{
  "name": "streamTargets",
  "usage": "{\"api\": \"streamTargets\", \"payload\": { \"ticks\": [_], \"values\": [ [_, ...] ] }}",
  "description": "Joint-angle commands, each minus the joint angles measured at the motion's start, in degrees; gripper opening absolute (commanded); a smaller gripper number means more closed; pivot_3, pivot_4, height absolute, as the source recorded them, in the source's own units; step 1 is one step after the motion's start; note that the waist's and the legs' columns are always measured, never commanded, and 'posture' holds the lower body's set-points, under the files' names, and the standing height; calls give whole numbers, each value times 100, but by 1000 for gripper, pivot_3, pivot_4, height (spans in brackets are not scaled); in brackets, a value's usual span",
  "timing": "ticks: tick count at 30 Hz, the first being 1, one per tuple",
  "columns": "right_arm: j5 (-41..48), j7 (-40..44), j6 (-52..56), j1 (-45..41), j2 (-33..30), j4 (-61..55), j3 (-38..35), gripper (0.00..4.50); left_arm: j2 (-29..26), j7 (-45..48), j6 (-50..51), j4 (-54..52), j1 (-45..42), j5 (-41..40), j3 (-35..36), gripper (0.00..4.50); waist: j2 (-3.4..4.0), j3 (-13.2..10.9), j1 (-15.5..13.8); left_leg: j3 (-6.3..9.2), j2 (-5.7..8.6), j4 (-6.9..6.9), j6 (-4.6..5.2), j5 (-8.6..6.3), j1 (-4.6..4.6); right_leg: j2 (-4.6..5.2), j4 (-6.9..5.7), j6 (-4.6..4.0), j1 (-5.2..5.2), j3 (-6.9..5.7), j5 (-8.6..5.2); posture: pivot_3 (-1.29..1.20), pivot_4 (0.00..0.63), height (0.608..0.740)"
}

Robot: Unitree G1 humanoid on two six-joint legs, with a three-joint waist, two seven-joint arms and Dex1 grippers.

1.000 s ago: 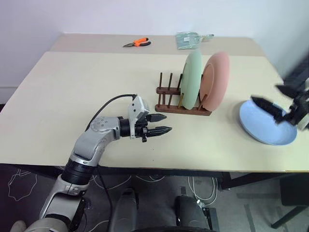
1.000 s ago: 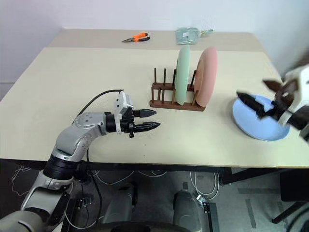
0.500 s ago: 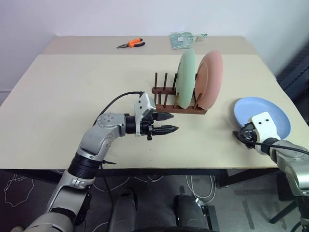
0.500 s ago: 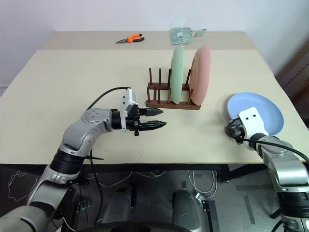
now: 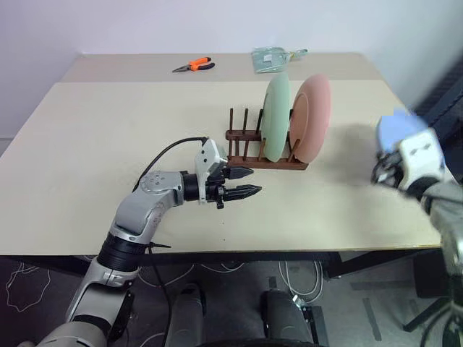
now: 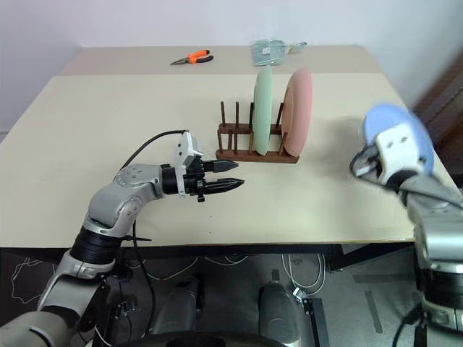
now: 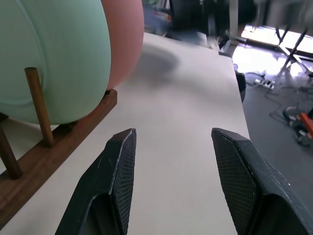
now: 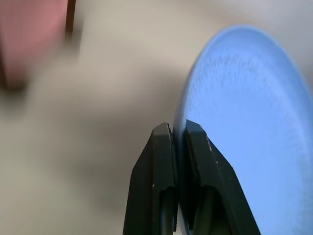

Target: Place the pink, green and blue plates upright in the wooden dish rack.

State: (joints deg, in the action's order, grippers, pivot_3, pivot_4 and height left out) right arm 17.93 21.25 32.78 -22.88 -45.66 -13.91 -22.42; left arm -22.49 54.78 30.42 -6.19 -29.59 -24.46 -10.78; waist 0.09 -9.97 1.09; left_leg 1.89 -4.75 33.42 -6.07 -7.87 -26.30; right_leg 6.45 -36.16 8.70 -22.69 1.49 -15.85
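- Tool of the right arm (image 8: pixel 177 134) pinched the rim of the blue plate (image 8: pixel 239 127), lifted clear above the bench's (image 5: pixel 108 137) right edge, probably to carry it to the rack.
- The green plate (image 5: pixel 275 119) and pink plate (image 5: pixel 312 119) stood upright at the right end of the wooden dish rack (image 5: pixel 249 148), near the bench's middle.
- The left tool (image 5: pixel 242 182) hung spread and empty in front of the free left pegs, so it could hinder the approach.
- Orange pliers (image 5: pixel 192 66) lay at the far edge.

Head eyes look down over the table (image 5: pixel 108 137); wrist cameras look close along each tool.
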Motion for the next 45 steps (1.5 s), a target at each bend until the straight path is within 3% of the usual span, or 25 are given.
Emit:
{"api": "streamTargets", "payload": {
  "ticks": [1,4,7,12,16,21,34,37,44,45],
  "values": [
    [1295,-189,351,-1371,222,-798,-539,102,-127,48,-191,-55,43,93,50,2489,-2,-1,-24,3,-2,-10,-1,1,4,-3,-2,4,0,-2,-3,0,150,740],
    [2536,-330,988,-2173,563,-1142,-625,102,-149,-19,-255,15,62,100,138,2489,-21,5,-71,8,-4,-32,-3,2,4,-6,2,11,2,-7,-7,0,150,740],
    [4500,-1346,1396,-3098,1518,-1323,-437,102,-248,-185,-460,342,1,218,421,2489,-23,1,-45,6,-3,-29,-2,1,-7,-6,8,10,3,-11,-6,0,150,740],
    [5918,-2910,1335,-3333,3008,-1212,231,102,-527,-225,-972,916,-57,488,643,2489,-21,1,-19,7,-6,-29,5,8,-2,-7,-9,7,-5,-11,-4,0,150,740],
    [6007,-3890,1168,-3122,3889,-872,735,102,-730,-191,-1204,1118,-57,467,899,2489,-20,0,-44,7,-5,-29,6,8,-9,-7,-9,9,-8,-11,-3,0,150,740],
    [5371,-4198,1056,-2838,4337,-283,1211,102,-1076,-46,-1389,1175,121,452,1176,2489,-20,0,-31,6,-5,-30,6,8,-11,-7,-8,24,-10,-11,6,0,150,740],
    [5039,-4106,898,-2618,4463,232,1173,102,-1128,-122,-1271,1013,234,454,1167,2489,-19,0,-21,5,-7,-34,6,8,-12,-8,-9,23,-16,-11,5,0,150,740],
    [4890,-3912,882,-2809,4389,721,1101,1006,-1076,-155,-1210,945,233,445,1141,2489,-19,0,-18,5,-7,-34,6,8,-12,-8,-9,24,-16,-11,5,0,150,740],
    [3928,-3363,937,-3136,3974,1065,1416,4395,-1043,-198,-1124,837,246,442,1139,2489,-18,-1,-26,4,-6,-39,6,8,-16,-8,-7,25,-23,-11,5,0,150,740],
    [3769,-3232,944,-3153,3876,1025,1492,4459,-1040,-208,-1109,810,260,438,1139,2489,-17,-1,-24,4,-6,-41,6,8,-15,-8,-7,25,-23,-11,5,0,150,740]
  ]
}}
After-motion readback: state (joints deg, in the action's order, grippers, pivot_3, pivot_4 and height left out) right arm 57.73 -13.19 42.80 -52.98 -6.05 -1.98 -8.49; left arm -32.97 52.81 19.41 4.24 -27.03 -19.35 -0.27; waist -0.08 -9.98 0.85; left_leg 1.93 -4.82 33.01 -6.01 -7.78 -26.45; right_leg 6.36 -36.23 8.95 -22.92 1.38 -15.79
